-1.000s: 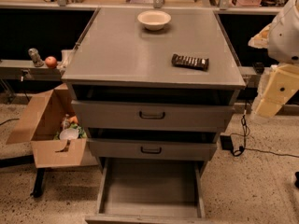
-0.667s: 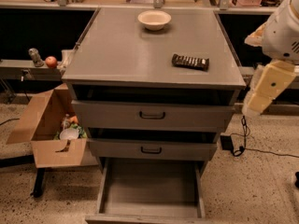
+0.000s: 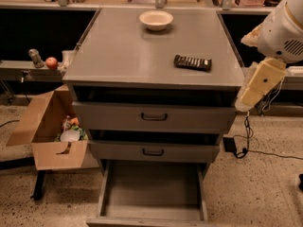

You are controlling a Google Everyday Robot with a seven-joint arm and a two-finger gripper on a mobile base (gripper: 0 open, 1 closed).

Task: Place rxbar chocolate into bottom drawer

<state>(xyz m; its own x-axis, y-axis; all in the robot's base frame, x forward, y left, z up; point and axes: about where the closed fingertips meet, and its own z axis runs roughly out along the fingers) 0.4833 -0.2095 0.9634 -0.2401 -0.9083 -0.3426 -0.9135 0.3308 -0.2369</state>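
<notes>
The step in hand is the approach before the grasp; nothing has been picked up yet. The rxbar chocolate (image 3: 191,62) lies flat on the desk (image 3: 118,56), towards its right near part, well apart from the cream bowl (image 3: 156,19) at the far middle. The gripper (image 3: 244,100) hangs off the right side of the desk, above the level of its top. It is near the bar but touches neither it nor the desk; it is open and plainly does not hold the bar.

The bottom drawer (image 3: 152,186) stands pulled out towards the near side, its grey floor bare; the middle drawer (image 3: 154,151) sits above it, less far out.

The next move, as I judge it, calls for bringing the gripper left over the bar; then turning it so that it closes across the wrapper's short width. A flat, thin bar gives little to grip, so the descent must come right down to the surface.
</notes>
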